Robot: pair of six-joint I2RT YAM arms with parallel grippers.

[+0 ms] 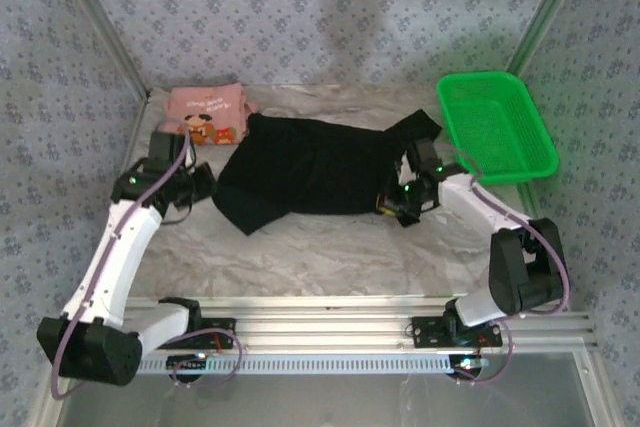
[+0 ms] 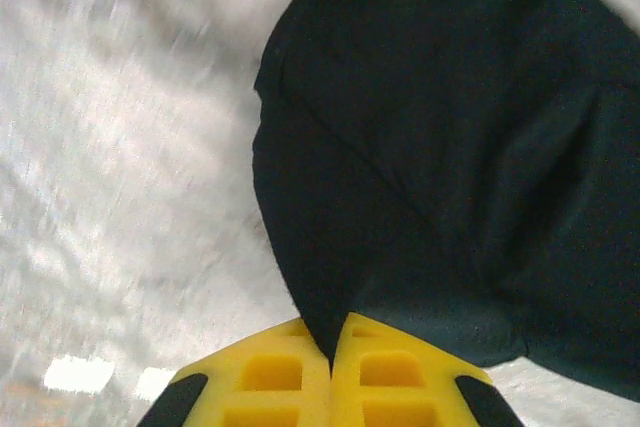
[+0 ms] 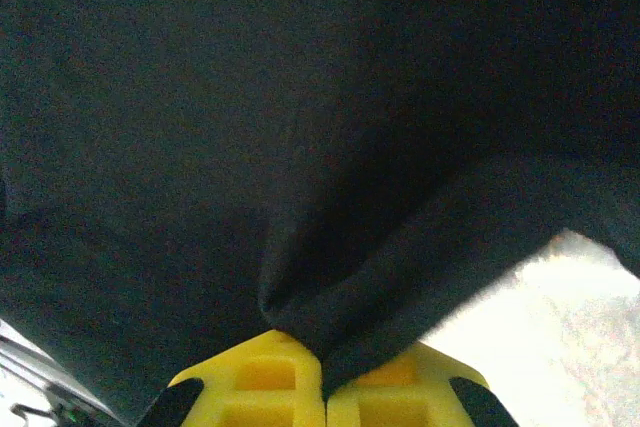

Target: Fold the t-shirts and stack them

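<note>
A large, soft black cloth t-shirt [image 1: 320, 167] is seen spread in rumpled folds across the crinkled silvery counter [image 1: 330, 257]. Its left edge is pinched by the yellow-fingered left pincer [image 2: 332, 342] and its right edge is gripped by the right pincer [image 3: 322, 352]. A folded salmon-pink printed t-shirt [image 1: 207, 115] is laid just beside it, far left.

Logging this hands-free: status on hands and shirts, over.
Left hand shut on black t-shirt edge. Right hand shut on its opposite side. Pink t-shirt far left. Green basket far right, not blocking.

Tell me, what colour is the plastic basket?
The basket is bright green, and it shows best in the top external view.
</note>
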